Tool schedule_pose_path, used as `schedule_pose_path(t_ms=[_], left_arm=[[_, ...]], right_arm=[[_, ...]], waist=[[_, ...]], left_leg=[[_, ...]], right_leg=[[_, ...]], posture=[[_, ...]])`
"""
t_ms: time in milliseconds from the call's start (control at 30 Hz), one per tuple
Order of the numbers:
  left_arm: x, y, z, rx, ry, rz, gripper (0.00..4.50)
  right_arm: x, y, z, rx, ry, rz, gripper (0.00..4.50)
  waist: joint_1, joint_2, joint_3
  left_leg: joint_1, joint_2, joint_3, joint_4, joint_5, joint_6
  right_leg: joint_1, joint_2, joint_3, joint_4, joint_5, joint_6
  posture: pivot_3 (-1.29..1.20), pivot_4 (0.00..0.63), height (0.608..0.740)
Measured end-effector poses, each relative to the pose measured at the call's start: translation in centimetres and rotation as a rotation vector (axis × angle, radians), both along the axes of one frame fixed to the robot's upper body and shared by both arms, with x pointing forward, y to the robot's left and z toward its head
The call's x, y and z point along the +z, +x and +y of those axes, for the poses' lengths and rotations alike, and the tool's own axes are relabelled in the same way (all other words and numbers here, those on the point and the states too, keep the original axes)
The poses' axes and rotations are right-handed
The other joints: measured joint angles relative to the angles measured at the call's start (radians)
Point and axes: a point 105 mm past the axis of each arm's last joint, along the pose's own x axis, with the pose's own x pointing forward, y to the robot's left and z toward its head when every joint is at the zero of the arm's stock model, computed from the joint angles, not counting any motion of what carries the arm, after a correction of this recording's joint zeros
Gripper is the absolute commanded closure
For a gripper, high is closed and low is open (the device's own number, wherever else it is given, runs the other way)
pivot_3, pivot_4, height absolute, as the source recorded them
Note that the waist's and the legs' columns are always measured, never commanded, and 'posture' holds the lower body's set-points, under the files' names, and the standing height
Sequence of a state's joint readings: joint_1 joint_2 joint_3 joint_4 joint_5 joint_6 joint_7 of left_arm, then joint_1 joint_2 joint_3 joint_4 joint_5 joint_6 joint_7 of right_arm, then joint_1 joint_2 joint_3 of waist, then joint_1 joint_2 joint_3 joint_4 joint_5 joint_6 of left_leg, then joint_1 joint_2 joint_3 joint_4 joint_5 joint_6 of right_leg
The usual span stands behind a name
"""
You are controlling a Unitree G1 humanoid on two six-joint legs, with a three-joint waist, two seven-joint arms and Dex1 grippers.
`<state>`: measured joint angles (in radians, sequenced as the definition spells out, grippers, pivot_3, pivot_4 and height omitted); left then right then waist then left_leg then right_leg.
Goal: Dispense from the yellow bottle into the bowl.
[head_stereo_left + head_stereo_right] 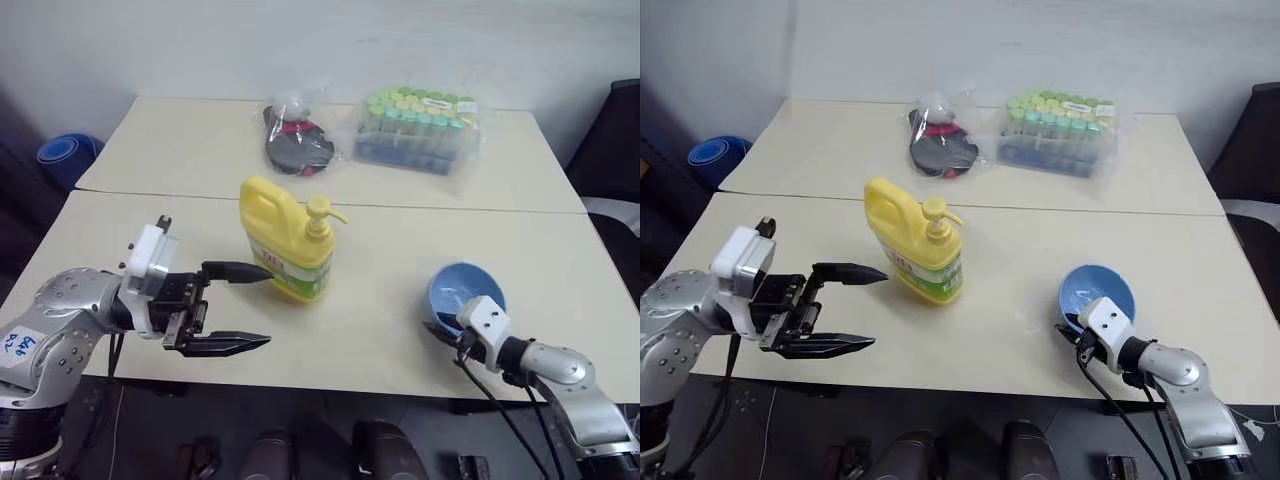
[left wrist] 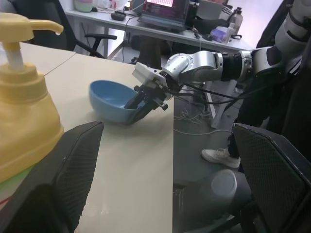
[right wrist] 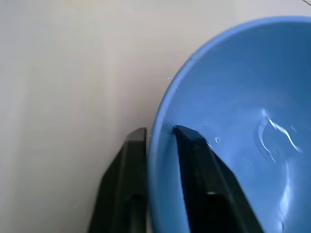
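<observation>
Clamped on the bowl (image 3: 228,126) rim, my right gripper (image 3: 160,138) has one finger inside, one outside. Left gripper (image 1: 235,305) hangs spread wide beside the yellow bottle (image 1: 285,240), mid-table. Pump unpressed; the bowl's glints may be mere reflections. Bowl sits well apart, dispensing remains.

The bottle (image 1: 284,238) is yellow with a green-and-white label. The bowl (image 1: 466,293) is light blue, the table (image 1: 380,330) pale beige, the tubes (image 1: 420,127) green-capped.
</observation>
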<state>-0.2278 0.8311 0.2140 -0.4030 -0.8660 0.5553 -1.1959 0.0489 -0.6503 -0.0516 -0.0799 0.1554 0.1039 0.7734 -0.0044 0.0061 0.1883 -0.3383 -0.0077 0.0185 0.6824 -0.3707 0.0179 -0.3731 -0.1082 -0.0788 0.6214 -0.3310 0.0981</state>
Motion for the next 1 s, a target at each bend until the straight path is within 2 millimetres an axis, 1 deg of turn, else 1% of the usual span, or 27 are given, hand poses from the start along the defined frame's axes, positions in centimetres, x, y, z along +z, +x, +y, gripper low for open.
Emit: schedule_pose_path(t_ms=[33, 200, 267, 300, 400, 433, 500, 567, 600, 633, 700, 767, 833, 867, 933, 967, 1000], left_arm=[[0.2, 0.1, -0.1, 0.001, -0.003, -0.007, 0.0], [0.8, 0.6, -0.1, 0.03, -0.032, -0.018, 0.0], [1.8, 1.1, 0.1, 0.052, -0.065, -0.022, 0.0], [2.6, 1.4, 0.1, 0.06, -0.08, -0.039, 0.0], [5.5, 2.1, 0.2, 0.074, -0.119, -0.097, 0.0], [6.3, 2.3, 0.2, 0.077, -0.127, -0.114, 0.0], [7.7, 3.1, 0.2, 0.097, -0.142, -0.143, 0.0], [8.6, 4.1, 0.0, 0.119, -0.133, -0.17, 0.0], [9.0, 4.7, -0.4, 0.127, -0.125, -0.195, 0.41], [9.3, 5.2, -0.7, 0.128, -0.129, -0.208, 0.57], [9.5, 5.9, -1.7, 0.113, -0.138, -0.218, 1.18], [9.7, 6.5, -2.8, 0.086, -0.151, -0.214, 1.8], [9.8, 6.7, -3.9, 0.051, -0.154, -0.214, 2.26], [10.0, 6.7, -4.7, 0.028, -0.149, -0.223, 2.62], [10.3, 6.7, -5.3, 0.012, -0.149, -0.235, 3.18], [10.2, 6.9, -5.5, 0.013, -0.15, -0.226, 3.45], [9.8, 7.3, -5.8, 0.015, -0.145, -0.213, 3.86]], right_arm=[[0.6, 0.3, 0.0, 0.002, -0.002, -0.028, 4.49], [1.3, 0.5, 0.3, 0.053, -0.039, -0.043, 4.49], [2.7, 0.8, 0.7, 0.097, -0.054, -0.063, 4.49], [3.9, 1.1, 0.9, 0.13, -0.07, -0.085, 4.49], [8.4, 2.1, 1.9, 0.24, -0.137, -0.175, 4.49], [9.6, 2.3, 2.3, 0.272, -0.155, -0.196, 4.49], [11.7, 2.6, 2.8, 0.335, -0.198, -0.214, 4.49], [13.3, 2.7, 3.5, 0.404, -0.241, -0.206, 4.49], [14.4, 2.5, 4.0, 0.448, -0.256, -0.205, 4.5], [15.2, 2.3, 4.5, 0.486, -0.267, -0.204, 4.5], [16.2, 1.6, 5.3, 0.562, -0.298, -0.172, 4.5], [16.8, 1.2, 6.2, 0.625, -0.309, -0.139, 4.5], [17.4, 0.8, 7.2, 0.673, -0.317, -0.122, 4.5], [17.9, 0.4, 7.8, 0.705, -0.324, -0.12, 4.5], [18.4, -0.2, 8.7, 0.747, -0.329, -0.117, 4.5], [18.4, -0.5, 9.2, 0.772, -0.325, -0.11, 4.5], [18.5, -0.7, 9.7, 0.793, -0.321, -0.107, 4.5]], waist=[[-0.002, 0.0, 0.0], [0.002, 0.001, 0.001], [0.001, 0.002, 0.002], [0.001, 0.003, 0.003], [0.001, 0.003, 0.003], [0.002, 0.003, 0.003], [0.003, 0.003, 0.003], [0.004, 0.003, 0.003], [0.006, 0.003, 0.003], [0.007, 0.003, 0.003], [0.009, 0.003, 0.003], [0.008, 0.002, 0.003], [0.006, 0.002, 0.003], [0.006, 0.002, 0.003], [0.005, 0.002, 0.003], [0.005, 0.002, 0.003], [0.005, 0.002, 0.003]], left_leg=[[0.001, 0.0, 0.0, 0.0, 0.0, 0.0], [-0.001, 0.0, 0.0, 0.0, 0.0, 0.0], [-0.002, 0.0, 0.0, 0.0, 0.0, 0.0], [-0.002, 0.0, 0.0, 0.001, 0.0, 0.0], [-0.002, 0.0, 0.0, 0.001, 0.0, 0.0], [-0.002, 0.0, -0.001, 0.001, 0.0, 0.0], [-0.005, 0.0, -0.002, 0.001, 0.0, 0.0], [-0.007, 0.0, -0.003, 0.002, 0.001, 0.0], [-0.009, 0.0, -0.005, 0.002, 0.001, 0.0], [-0.011, 0.0, -0.007, 0.003, 0.001, 0.0], [-0.016, 0.0, -0.011, 0.006, 0.001, 0.0], [-0.019, 0.0, -0.011, 0.009, 0.0, 0.0], [-0.022, -0.001, -0.012, 0.011, 0.0, 0.0], [-0.025, -0.001, -0.013, 0.013, 0.0, 0.0], [-0.032, -0.001, -0.013, 0.017, 0.0, 0.0], [-0.033, -0.001, -0.013, 0.017, 0.001, 0.0], [-0.032, -0.001, -0.013, 0.017, 0.001, 0.0]], right_leg=[[0.0, 0.0, 0.001, 0.0, 0.0, 0.0], [-0.001, 0.0, 0.0, 0.0, 0.0, 0.0], [-0.002, 0.0, 0.0, 0.0, 0.0, 0.0], [-0.002, 0.0, 0.0, 0.0, 0.0, 0.0], [-0.002, 0.001, -0.001, 0.0, 0.0, 0.0], [-0.002, 0.001, -0.001, 0.0, 0.0, 0.0], [-0.003, 0.001, -0.002, 0.001, 0.0, 0.0], [-0.003, 0.002, -0.004, 0.001, 0.0, 0.001], [-0.004, 0.002, -0.006, 0.0, 0.001, 0.001], [-0.004, 0.002, -0.008, 0.0, 0.001, 0.001], [-0.006, 0.002, -0.012, -0.001, 0.001, 0.001], [-0.007, 0.002, -0.014, -0.001, 0.001, 0.001], [-0.01, 0.001, -0.014, 0.001, 0.001, 0.002], [-0.012, 0.001, -0.015, 0.001, 0.001, 0.002], [-0.018, 0.001, -0.015, 0.005, 0.001, 0.002], [-0.019, 0.001, -0.015, 0.006, 0.001, 0.002], [-0.019, 0.001, -0.015, 0.007, 0.001, 0.002]], posture=[[0.0, 0.15, 0.74], [0.0, 0.15, 0.74], [0.0, 0.15, 0.74], [0.0, 0.15, 0.74], [0.0, 0.15, 0.74], [0.0, 0.15, 0.74], [0.0, 0.15, 0.74], [0.0, 0.15, 0.74], [0.0, 0.15, 0.74], [0.0, 0.15, 0.74], [0.0, 0.15, 0.74], [0.0, 0.15, 0.74], [0.0, 0.15, 0.74], [0.0, 0.15, 0.74], [0.0, 0.15, 0.74], [0.0, 0.15, 0.74], [0.0, 0.15, 0.74]])
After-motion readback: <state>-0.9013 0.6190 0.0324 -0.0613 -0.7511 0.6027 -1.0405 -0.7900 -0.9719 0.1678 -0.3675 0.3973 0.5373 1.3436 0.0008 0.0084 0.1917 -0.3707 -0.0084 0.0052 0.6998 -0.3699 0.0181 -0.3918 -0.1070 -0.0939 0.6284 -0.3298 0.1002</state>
